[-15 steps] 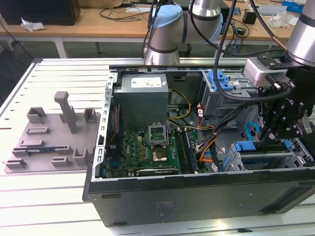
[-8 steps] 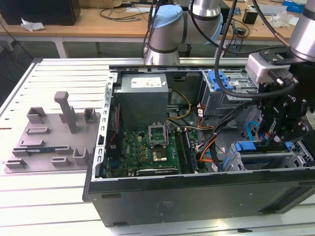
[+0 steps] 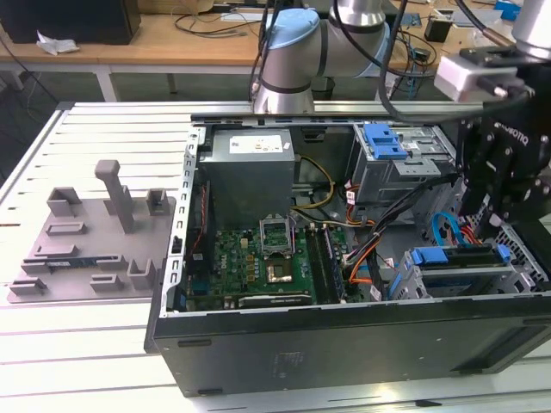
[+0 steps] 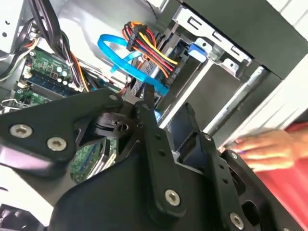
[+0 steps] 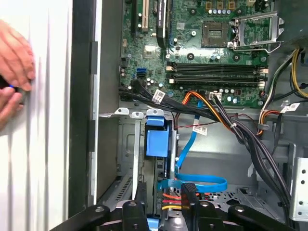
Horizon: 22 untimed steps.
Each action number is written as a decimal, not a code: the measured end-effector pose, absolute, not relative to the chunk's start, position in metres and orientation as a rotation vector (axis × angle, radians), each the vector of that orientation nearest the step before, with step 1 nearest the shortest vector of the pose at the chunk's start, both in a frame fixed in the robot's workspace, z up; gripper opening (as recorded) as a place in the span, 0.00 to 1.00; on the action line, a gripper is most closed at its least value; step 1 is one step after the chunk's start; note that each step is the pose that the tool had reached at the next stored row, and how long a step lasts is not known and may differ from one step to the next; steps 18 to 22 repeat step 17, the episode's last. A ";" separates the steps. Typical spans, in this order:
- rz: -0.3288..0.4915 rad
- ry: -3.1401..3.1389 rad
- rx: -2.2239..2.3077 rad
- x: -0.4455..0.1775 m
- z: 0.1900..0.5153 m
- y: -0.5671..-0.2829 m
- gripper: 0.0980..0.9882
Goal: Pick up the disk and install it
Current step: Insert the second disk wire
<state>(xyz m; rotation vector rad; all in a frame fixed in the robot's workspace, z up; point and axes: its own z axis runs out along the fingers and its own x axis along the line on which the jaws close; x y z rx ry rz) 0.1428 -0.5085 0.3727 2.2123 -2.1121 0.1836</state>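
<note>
The disk [image 3: 456,268], silver in a blue carrier, lies in the slot of the lower drive cage [image 3: 413,288], at the exterior view's right of the open computer case. Its blue handle end [image 5: 158,142] points toward the motherboard. My black gripper [image 3: 498,237] stands over the disk's other end. In both wrist views the fingers [image 5: 188,197] sit on either side of the disk [image 4: 173,132], and the gripper [image 5: 164,188] [image 4: 168,109] is part open.
A blue SATA cable [image 5: 202,183] and coloured power wires [image 4: 149,48] loop close beside the slot. A separate blue bracket [image 3: 383,142] tops the upper grey cage. A person's hand [image 5: 14,62] rests on the table by the case wall. A grey fixture plate [image 3: 86,241] lies at the exterior view's left.
</note>
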 end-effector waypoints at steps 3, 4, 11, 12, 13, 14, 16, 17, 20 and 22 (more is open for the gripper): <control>0.222 -2.091 2.191 0.143 0.375 -0.498 0.27; 0.228 -2.087 2.188 0.143 0.375 -0.496 0.27; 0.247 -2.076 2.177 0.142 0.375 -0.493 0.01; 0.247 -2.076 2.177 0.142 0.375 -0.493 0.01; 0.248 -2.076 2.177 0.142 0.375 -0.493 0.01; 0.248 -2.076 2.176 0.142 0.375 -0.493 0.01; 0.248 -2.075 2.176 0.142 0.375 -0.493 0.01; 0.248 -2.075 2.176 0.142 0.375 -0.493 0.01; 0.248 -2.075 2.176 0.142 0.375 -0.493 0.01; 0.248 -2.075 2.176 0.142 0.375 -0.493 0.01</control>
